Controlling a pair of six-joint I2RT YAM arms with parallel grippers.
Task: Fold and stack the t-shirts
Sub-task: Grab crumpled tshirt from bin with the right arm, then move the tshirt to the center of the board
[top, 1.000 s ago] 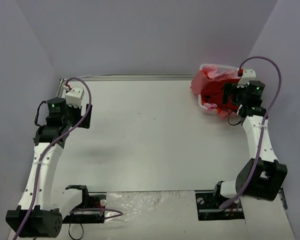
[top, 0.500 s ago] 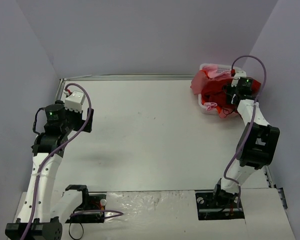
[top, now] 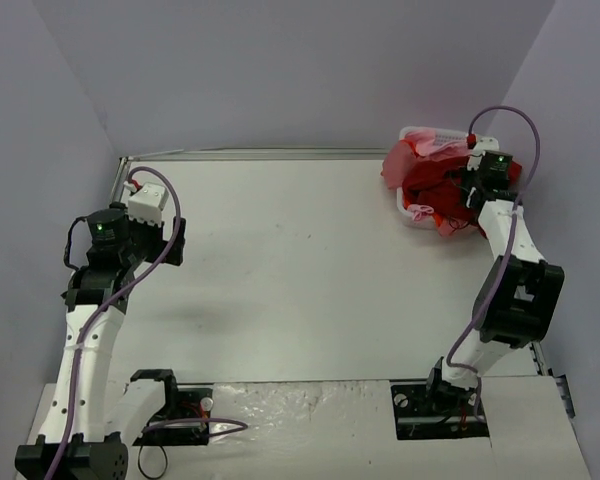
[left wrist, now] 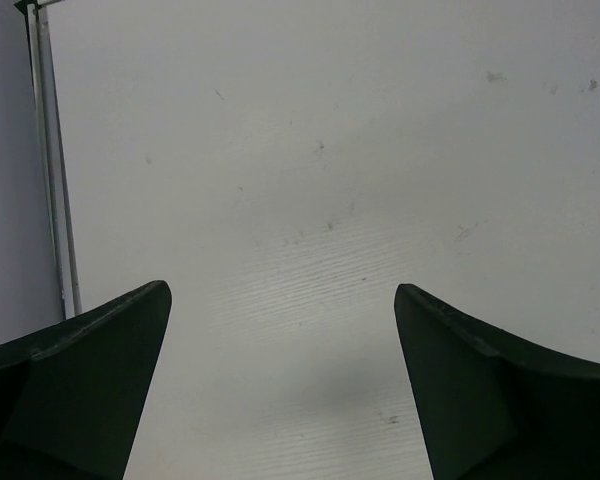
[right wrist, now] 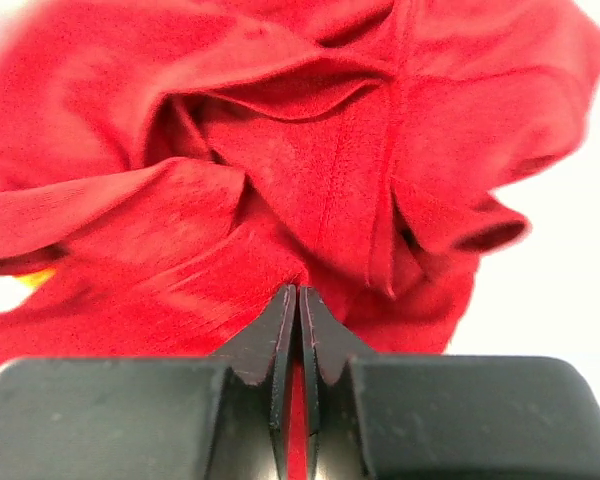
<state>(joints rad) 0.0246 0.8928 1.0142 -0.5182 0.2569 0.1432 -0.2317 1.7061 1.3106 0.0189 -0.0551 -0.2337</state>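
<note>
The t-shirts point(top: 427, 186) lie crumpled in a heap in the white basket point(top: 413, 133) at the far right corner. The heap is mostly red, with pink cloth point(top: 436, 150) on top. My right gripper point(top: 462, 190) reaches down into the heap. In the right wrist view this gripper point(right wrist: 298, 292) is shut, with a fold of the red t-shirt point(right wrist: 310, 150) pinched between its jaws. My left gripper point(top: 170, 240) hovers over the left side of the table. In the left wrist view it point(left wrist: 280, 290) stands open with only bare table between its fingers point(left wrist: 480, 360).
The white table point(top: 300, 260) spreads between the two arms. A metal rail point(left wrist: 55, 170) runs along its left edge, close to my left gripper. Grey walls close in on three sides. The basket sits tight against the right wall.
My right gripper has pushed into the heap and shut on the red cloth, with its elbow swinging upright. The left arm has shifted only slightly.
</note>
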